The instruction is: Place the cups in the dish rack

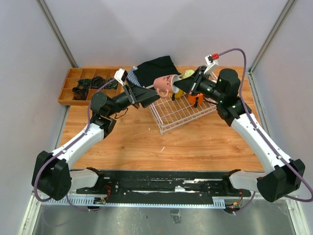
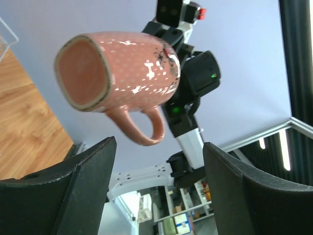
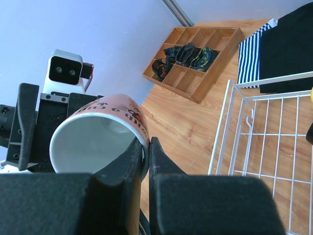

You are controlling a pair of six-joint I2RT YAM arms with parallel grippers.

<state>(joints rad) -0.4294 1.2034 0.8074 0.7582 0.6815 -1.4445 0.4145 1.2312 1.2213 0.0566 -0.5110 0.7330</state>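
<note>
My right gripper (image 1: 177, 86) is shut on the rim of a pale pink mug (image 1: 165, 84), one finger inside and one outside (image 3: 146, 154). It holds the mug in the air over the left part of the white wire dish rack (image 1: 181, 115). My left gripper (image 1: 152, 94) is open, just left of and below the mug; in its wrist view the mug (image 2: 122, 73) hangs above the spread fingers with its handle down. An orange mug (image 1: 194, 99) and a yellow mug (image 1: 189, 73) sit in the rack behind my right gripper. A pale yellow-green mug is partly hidden there.
A brown wooden compartment tray (image 1: 84, 84) with dark items stands at the back left. Black and striped cloth (image 1: 151, 68) lies behind the rack. The wooden table (image 1: 146, 142) stretches in front of the rack.
</note>
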